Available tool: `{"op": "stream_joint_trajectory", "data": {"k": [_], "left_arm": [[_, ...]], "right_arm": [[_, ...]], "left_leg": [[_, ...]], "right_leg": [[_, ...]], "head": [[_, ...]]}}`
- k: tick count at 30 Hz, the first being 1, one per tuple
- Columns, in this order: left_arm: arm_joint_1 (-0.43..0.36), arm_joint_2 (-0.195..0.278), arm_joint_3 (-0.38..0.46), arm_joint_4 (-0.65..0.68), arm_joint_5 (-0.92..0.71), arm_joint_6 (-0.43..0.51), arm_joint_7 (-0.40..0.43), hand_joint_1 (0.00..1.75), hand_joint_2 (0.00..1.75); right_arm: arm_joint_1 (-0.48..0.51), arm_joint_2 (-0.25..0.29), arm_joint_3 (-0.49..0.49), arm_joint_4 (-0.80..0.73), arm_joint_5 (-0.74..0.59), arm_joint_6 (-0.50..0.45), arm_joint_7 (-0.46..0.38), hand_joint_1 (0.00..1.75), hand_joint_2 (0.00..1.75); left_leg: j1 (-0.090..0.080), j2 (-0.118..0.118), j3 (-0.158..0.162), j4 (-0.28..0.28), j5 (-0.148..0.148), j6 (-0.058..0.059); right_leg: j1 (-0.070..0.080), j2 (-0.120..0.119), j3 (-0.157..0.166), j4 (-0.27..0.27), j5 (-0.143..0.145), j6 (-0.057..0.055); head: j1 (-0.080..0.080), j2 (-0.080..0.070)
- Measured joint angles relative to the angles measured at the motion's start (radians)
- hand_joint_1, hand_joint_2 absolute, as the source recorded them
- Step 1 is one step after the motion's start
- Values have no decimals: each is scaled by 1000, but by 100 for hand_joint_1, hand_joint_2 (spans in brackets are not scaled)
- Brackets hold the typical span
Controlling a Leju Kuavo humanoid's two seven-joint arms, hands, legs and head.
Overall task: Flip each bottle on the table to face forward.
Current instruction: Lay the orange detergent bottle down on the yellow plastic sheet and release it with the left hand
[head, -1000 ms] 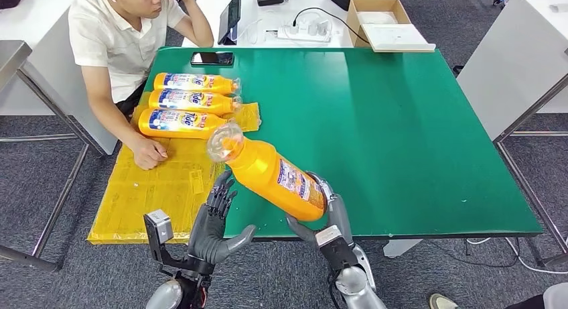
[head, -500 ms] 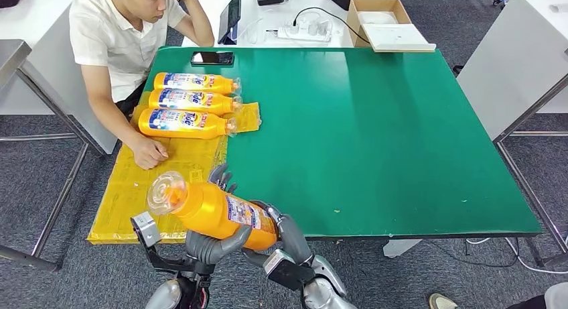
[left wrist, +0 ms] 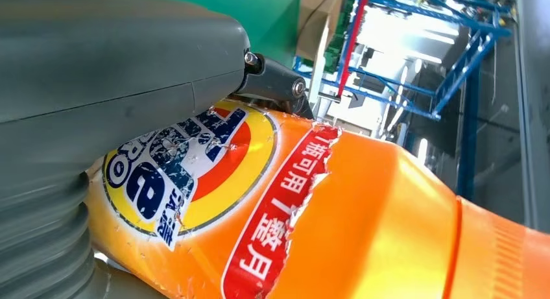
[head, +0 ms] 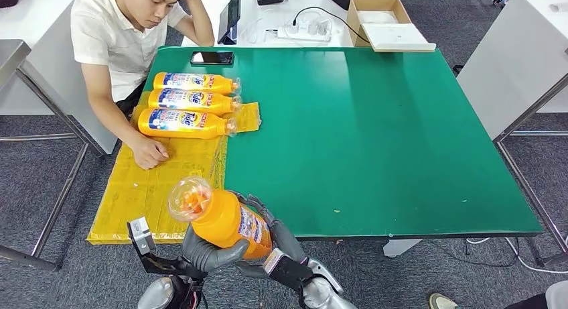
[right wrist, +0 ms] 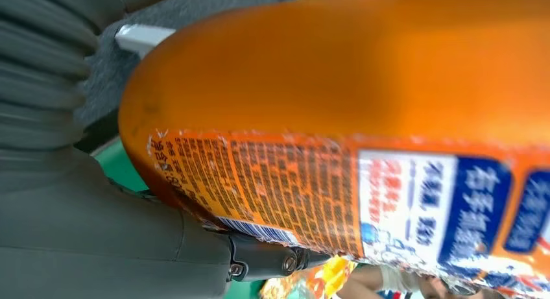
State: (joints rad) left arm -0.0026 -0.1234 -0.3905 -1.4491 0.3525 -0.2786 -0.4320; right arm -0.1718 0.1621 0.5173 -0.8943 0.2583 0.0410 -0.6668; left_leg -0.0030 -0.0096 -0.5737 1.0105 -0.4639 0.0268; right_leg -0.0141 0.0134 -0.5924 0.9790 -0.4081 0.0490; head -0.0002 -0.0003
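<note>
**Head view: one bottle held in both hands at the table's near edge**

An orange bottle (head: 224,218) is held off the table, tilted with its clear cap raised toward the camera, above the near edge of the green table (head: 375,135). It is gripped from below by the left hand (head: 204,250), whose thumb is wrapped under the bottle's shoulder, and from the side by the right hand (head: 278,232), whose fingers are curled around the body. In the left wrist view the round logo side of the label is seen against the grey thumb; in the right wrist view the small-print side is seen.

Three more bottles (head: 191,101) are laid side by side, touching, on a yellow sheet (head: 154,188) at the table's far left, caps pointing right, labels up. A person's hand (head: 151,153) is rested on the sheet just beside them. A phone (head: 211,57) is lying at the far edge.
</note>
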Motion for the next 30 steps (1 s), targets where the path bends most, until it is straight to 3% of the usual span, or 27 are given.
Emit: {"op": "stream_joint_trajectory", "data": {"k": [11, 14, 18, 20, 25, 30], "left_arm": [[-39, 6, 0, 32, -114, 46, 0, 175, 175], [-54, 11, 9, 39, -193, 149, 29, 175, 175], [-80, 30, 52, 68, -437, 438, 66, 175, 175], [-90, 38, 76, 77, -520, 518, 69, 175, 175], [-96, 52, 117, 78, -547, 559, 71, 175, 175], [-98, 73, 131, 54, -590, 619, 90, 175, 175]], "right_arm": [[67, -37, -3, -181, -36, 59, 0, 0, 0], [89, -48, -13, -216, -44, 31, 0, 0, 0], [133, -62, -57, -288, -61, -17, 0, 0, 0], [159, -68, -92, -331, -76, -54, 0, 0, 0], [210, -69, -199, -470, -175, -183, 0, 0, 0], [242, -23, -341, -569, -258, -260, 0, 0, 0]], "left_leg": [[0, 0, 0, 0, 0, 0], [0, -1, 0, 0, 0, 0], [0, 1, 0, 0, 0, 0], [0, -1, 0, 0, 0, 0], [0, -1, -1, 0, 0, 0], [-1, -1, -1, 0, 0, 0]], "right_leg": [[0, 0, 0, 0, 0, 0], [0, 0, 0, 0, 0, 0], [0, 0, -1, 0, 0, 0], [0, -1, 0, 0, 0, 0], [0, -2, 0, 0, 0, 0], [0, -2, 0, 0, 0, 0]], "head": [[0, 0], [0, 0], [0, 0], [0, 0], [0, 0], [0, 0]]}}
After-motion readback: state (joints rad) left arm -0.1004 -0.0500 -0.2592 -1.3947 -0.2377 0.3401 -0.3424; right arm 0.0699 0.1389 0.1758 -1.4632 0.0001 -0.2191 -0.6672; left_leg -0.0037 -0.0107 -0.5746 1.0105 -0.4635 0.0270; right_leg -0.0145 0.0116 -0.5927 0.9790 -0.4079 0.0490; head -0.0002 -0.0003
